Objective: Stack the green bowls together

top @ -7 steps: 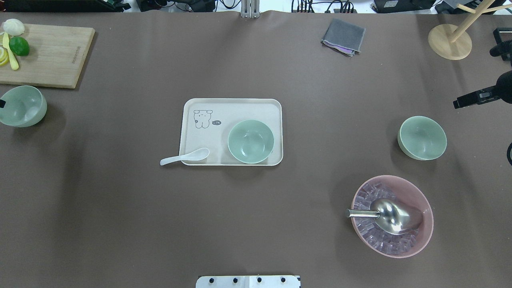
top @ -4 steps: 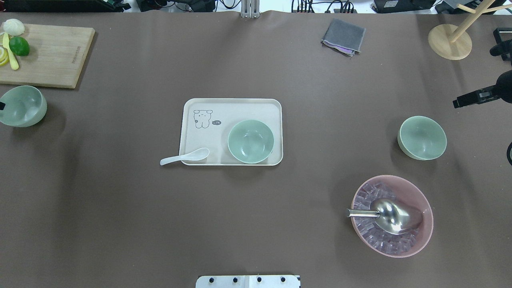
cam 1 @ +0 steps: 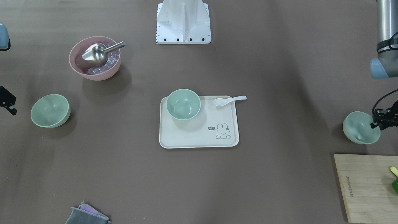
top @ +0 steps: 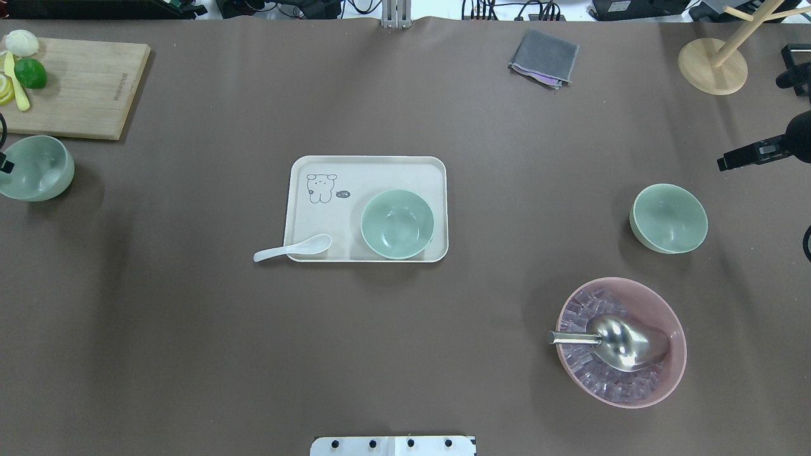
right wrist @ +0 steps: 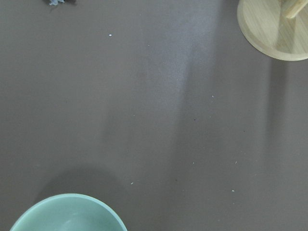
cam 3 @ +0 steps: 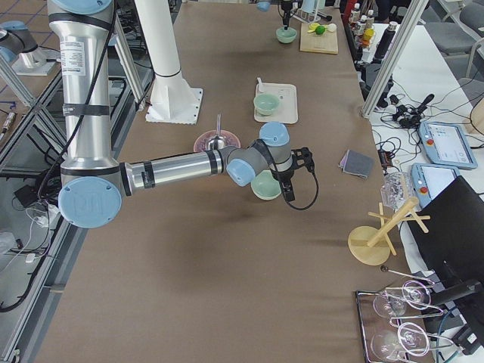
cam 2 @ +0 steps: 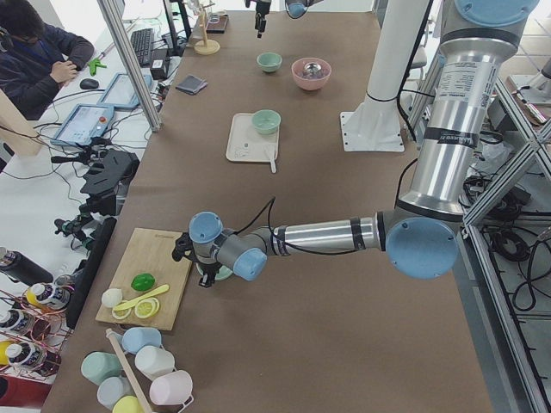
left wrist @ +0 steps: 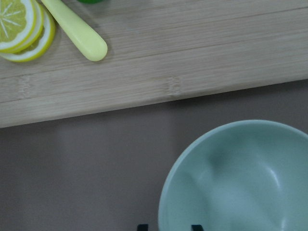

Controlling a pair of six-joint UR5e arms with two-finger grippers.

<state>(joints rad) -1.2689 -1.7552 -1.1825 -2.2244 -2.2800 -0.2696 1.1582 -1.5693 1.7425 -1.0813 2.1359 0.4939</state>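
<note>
Three pale green bowls stand apart. One is on the cream tray (top: 317, 209), at its right end (top: 397, 224). One stands on the table to the right (top: 668, 218). One is at the far left (top: 35, 168), below the cutting board. My left gripper (left wrist: 168, 227) is at that left bowl (left wrist: 236, 178); one fingertip is outside the near rim, the other inside, with gaps showing, and it is closing. My right gripper (top: 725, 164) hovers up and to the right of the right bowl, apart from it. I cannot tell whether it is open or shut.
A pink bowl (top: 671, 373) of ice with a metal scoop (top: 618, 342) sits in front of the right bowl. A white spoon (top: 291, 248) lies over the tray's edge. A cutting board (top: 76, 88) with lime and lemon, a grey cloth (top: 545, 57) and a wooden stand (top: 713, 66) are at the back.
The left gripper has edged a little further into view at the left bowl's rim. No bowl has moved. The right gripper is nearly still.
</note>
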